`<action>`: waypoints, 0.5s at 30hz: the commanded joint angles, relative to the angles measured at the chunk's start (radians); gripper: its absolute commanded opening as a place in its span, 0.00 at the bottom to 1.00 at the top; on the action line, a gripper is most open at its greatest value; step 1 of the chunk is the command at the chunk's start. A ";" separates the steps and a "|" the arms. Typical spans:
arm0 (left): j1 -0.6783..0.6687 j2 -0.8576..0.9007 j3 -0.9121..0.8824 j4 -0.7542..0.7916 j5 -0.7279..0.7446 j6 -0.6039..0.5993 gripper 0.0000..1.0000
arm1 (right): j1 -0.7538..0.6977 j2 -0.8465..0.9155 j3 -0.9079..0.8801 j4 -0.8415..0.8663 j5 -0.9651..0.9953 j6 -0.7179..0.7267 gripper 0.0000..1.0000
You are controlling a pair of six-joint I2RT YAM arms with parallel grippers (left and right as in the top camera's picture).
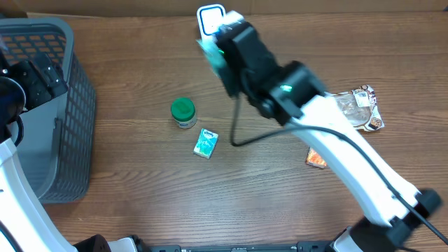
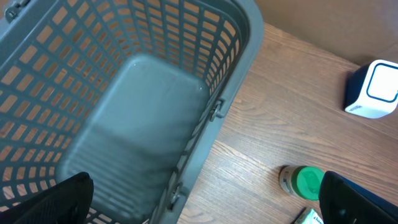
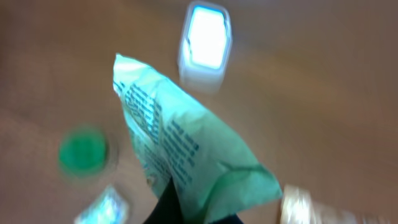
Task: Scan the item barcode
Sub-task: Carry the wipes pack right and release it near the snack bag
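My right gripper (image 3: 186, 211) is shut on a light green packet (image 3: 186, 149) with dark print, which it holds up over the table. The packet's upper end points toward the white scanner cube (image 3: 205, 45) with its glowing blue-rimmed window. From overhead, the packet (image 1: 212, 56) hangs just in front of the scanner (image 1: 211, 17) at the table's far edge. This wrist view is blurred, and no barcode can be made out. My left gripper (image 2: 208, 202) stands wide open above the grey basket (image 2: 236, 56), holding nothing.
A green-lidded jar (image 1: 183, 110) and a small teal packet (image 1: 206, 143) lie mid-table. A silvery packet (image 1: 358, 108) and an orange one (image 1: 316, 159) lie at the right. The grey basket (image 1: 63, 140) fills the left side.
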 commanded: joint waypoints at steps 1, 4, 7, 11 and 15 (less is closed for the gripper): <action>0.004 0.001 0.007 0.002 -0.006 0.016 1.00 | -0.060 -0.027 -0.001 -0.200 -0.044 0.354 0.04; 0.005 0.001 0.007 0.002 -0.006 0.016 1.00 | -0.127 -0.023 -0.062 -0.283 -0.044 0.420 0.04; 0.004 0.001 0.007 0.002 -0.006 0.016 1.00 | -0.212 -0.023 -0.172 -0.260 -0.049 0.454 0.04; 0.004 0.001 0.007 0.002 -0.006 0.016 1.00 | -0.317 -0.023 -0.339 -0.148 -0.110 0.453 0.04; 0.005 0.001 0.007 0.002 -0.006 0.016 1.00 | -0.410 -0.023 -0.496 -0.021 -0.185 0.445 0.04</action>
